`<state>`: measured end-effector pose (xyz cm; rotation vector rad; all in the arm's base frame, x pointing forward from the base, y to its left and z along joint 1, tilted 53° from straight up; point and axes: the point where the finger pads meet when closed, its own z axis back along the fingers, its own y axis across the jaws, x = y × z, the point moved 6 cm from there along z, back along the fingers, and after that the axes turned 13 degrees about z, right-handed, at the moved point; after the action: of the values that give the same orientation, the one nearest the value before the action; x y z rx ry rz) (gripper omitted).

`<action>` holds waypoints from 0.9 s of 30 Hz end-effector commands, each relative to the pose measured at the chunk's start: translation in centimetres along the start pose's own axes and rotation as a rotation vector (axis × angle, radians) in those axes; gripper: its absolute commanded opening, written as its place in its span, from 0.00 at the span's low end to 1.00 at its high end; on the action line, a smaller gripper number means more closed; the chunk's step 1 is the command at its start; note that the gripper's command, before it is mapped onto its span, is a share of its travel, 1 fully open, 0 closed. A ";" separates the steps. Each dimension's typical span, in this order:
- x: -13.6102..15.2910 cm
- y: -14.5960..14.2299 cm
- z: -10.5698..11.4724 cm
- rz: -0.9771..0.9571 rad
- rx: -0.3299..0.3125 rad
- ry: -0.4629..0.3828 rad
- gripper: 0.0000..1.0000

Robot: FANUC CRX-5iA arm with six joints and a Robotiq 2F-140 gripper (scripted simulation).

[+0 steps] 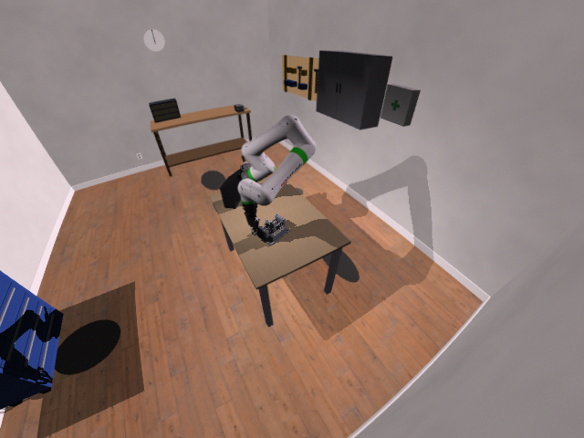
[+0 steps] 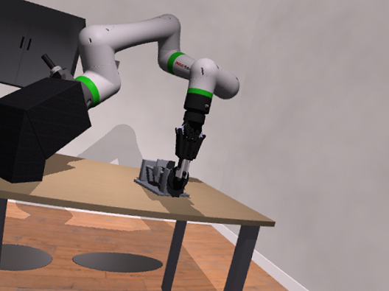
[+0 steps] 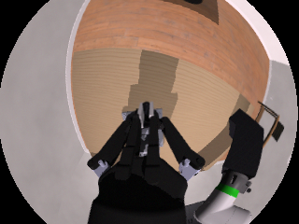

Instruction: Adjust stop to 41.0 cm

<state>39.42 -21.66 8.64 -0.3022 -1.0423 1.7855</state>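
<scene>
A small grey stop fixture (image 2: pixel 159 181) sits on the wooden table; it also shows in the top view (image 1: pixel 275 228). Its dark round handwheel (image 2: pixel 177 184) is at the fixture's right end. My gripper (image 2: pixel 181 175) points straight down over that end, its fingers shut on the handwheel. In the wrist view the fingers meet close together around a small dark part of the wheel, which they mostly hide. The stop's scale is too small to read.
The arm's black base block (image 2: pixel 31 128) stands on the table's left side. A wooden shelf bench (image 1: pixel 200 119) stands by the back wall. A dark cabinet (image 1: pixel 353 88) hangs on the right wall. A blue cabinet (image 1: pixel 23 339) stands at the far left.
</scene>
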 end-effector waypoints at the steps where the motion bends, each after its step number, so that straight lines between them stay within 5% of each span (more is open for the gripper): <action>1: 0.0 0.0 0.0 0.000 0.000 0.000 0.04; 27: -0.1 -0.4 0.3 0.000 0.000 0.000 0.04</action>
<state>39.53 -21.78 8.96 -0.3019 -1.0421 1.7856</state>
